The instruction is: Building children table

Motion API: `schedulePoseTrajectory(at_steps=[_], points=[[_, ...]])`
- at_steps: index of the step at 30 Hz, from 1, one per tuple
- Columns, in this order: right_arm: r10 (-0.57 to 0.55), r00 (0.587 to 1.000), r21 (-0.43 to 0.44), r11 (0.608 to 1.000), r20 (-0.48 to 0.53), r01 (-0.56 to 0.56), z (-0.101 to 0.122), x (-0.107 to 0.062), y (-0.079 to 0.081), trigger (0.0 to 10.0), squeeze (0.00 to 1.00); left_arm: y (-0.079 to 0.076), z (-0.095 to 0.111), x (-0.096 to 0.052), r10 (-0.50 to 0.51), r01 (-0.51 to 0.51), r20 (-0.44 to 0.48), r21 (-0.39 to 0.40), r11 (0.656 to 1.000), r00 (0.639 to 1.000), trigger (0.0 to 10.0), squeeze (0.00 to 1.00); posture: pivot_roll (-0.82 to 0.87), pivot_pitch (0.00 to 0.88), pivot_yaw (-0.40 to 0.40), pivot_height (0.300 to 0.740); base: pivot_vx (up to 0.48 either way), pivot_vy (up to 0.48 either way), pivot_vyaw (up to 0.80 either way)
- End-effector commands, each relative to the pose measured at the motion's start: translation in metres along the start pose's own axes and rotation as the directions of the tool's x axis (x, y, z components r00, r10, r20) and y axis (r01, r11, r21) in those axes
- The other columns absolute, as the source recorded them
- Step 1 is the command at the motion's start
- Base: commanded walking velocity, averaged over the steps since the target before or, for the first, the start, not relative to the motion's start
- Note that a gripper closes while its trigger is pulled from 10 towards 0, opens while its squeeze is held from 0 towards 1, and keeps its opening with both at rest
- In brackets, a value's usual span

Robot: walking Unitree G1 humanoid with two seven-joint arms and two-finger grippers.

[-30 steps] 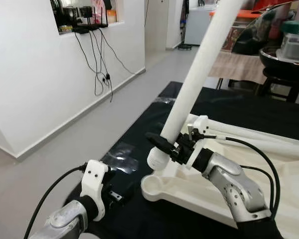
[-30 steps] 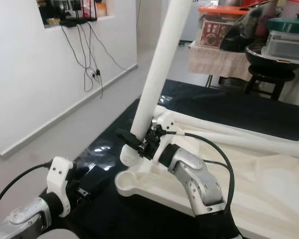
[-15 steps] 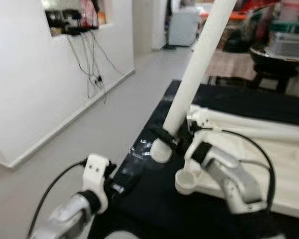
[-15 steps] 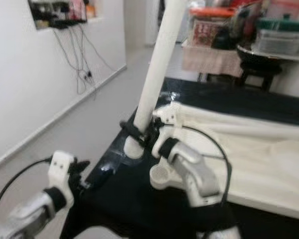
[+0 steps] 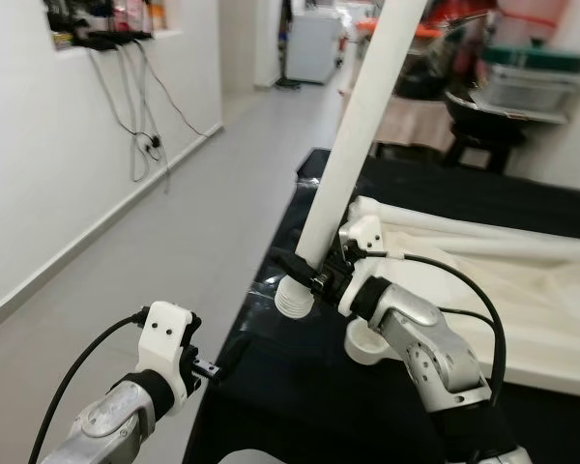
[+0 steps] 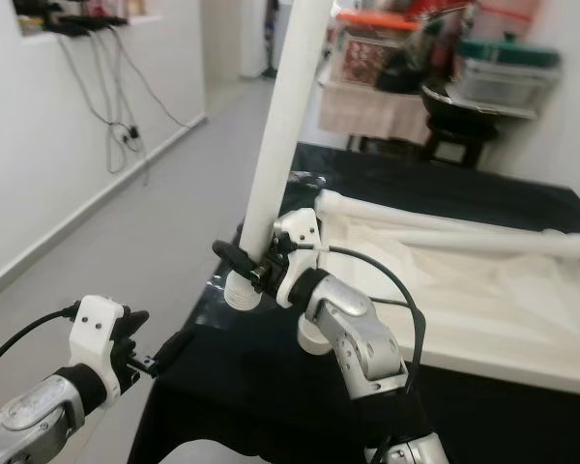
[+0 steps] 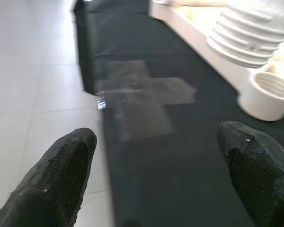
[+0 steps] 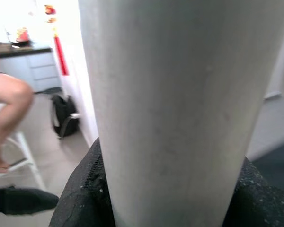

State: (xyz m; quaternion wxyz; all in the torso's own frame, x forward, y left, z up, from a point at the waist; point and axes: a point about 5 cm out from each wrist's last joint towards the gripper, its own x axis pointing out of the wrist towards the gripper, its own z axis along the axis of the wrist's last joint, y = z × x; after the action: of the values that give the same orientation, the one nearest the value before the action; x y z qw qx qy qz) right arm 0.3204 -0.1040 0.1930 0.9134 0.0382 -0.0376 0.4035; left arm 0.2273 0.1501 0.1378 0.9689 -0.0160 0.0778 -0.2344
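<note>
At this moment I judged the assembly to be at an early stage: the white children's tabletop lay flat on the black-covered desk, underside up, with its round corner socket near the desk's left front corner not yet filled. One white table leg was held nearly upright, tilted slightly, its ribbed threaded end hanging just beside that socket and over the black cover rather than seated in it. Two more white leg tubes lay along the far side of the tabletop, so I judged that all the legs remained to be fitted. My right gripper was clamped around the leg just above the ribbed end; in the right wrist view the tube ran between the two black fingers, which pressed against it on both sides. My left gripper hovered off the desk's left edge, low and near the front corner, holding nothing; in the left wrist view its fingertips stood wide apart, with the black cover, a patch of clear tape, the socket and the ribbed end ahead of them. In the right wrist view a seated person's bare leg was visible in the background, well apart from the work.
</note>
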Motion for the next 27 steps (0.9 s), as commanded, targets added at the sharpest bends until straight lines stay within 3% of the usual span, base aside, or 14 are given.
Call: schedulePoseTrajectory(at_steps=[1,7,10,14,22,24,27], points=[[-0.032,0.999,-0.022,0.999,0.006,0.032,0.004,-0.003,-0.01,10.0,0.0,-0.001,0.002,-0.002,-0.005,0.005,0.006,0.025,1.0,1.0,10.0,0.0,-0.01,0.053,-0.048,0.74,0.0,0.0,-0.8],[-0.024,0.998,-0.004,1.0,0.052,0.024,0.014,-0.011,-0.021,10.0,0.0,-0.005,0.004,-0.007,-0.018,0.017,0.025,0.049,0.999,1.0,10.0,0.0,-0.01,0.066,-0.05,0.74,0.0,0.0,-0.8],[0.112,0.993,-0.009,0.994,0.041,-0.112,0.014,-0.016,-0.011,10.0,0.0,-0.007,0.004,-0.008,-0.038,0.037,0.029,0.054,0.998,0.999,10.0,0.0,-0.01,0.069,-0.047,0.74,0.0,0.0,-0.8],[0.175,0.984,-0.01,0.984,0.033,-0.175,0.011,-0.017,-0.007,10.0,0.0,-0.01,0.002,-0.009,-0.067,0.065,0.021,0.069,0.995,0.998,10.0,0.0,0.0,0.069,-0.047,0.74,0.0,0.0,-0.79],[0.23,0.972,0.014,0.973,0.048,-0.23,0.005,-0.011,-0.012,10.0,0.0,-0.018,-0.001,-0.013,-0.142,0.142,-0.014,0.127,0.982,0.99,10.0,0.0,0.01,0.068,-0.043,0.74,0.0,0.0,0.0],[0.283,0.958,0.019,0.959,0.037,-0.284,0.004,-0.009,-0.008,10.0,0.0,-0.02,-0.001,-0.015,-0.152,0.153,-0.022,0.132,0.979,0.988,10.0,0.0,0.02,0.073,-0.038,0.74,0.0,0.0,0.0],[0.45,0.893,0.011,0.893,-0.017,-0.45,-0.001,-0.006,0.005,10.0,0.0,-0.022,-0.002,-0.02,-0.172,0.177,-0.044,0.137,0.975,0.984,10.0,0.0,0.03,0.092,-0.034,0.74,0.0,0.0,0.0]])
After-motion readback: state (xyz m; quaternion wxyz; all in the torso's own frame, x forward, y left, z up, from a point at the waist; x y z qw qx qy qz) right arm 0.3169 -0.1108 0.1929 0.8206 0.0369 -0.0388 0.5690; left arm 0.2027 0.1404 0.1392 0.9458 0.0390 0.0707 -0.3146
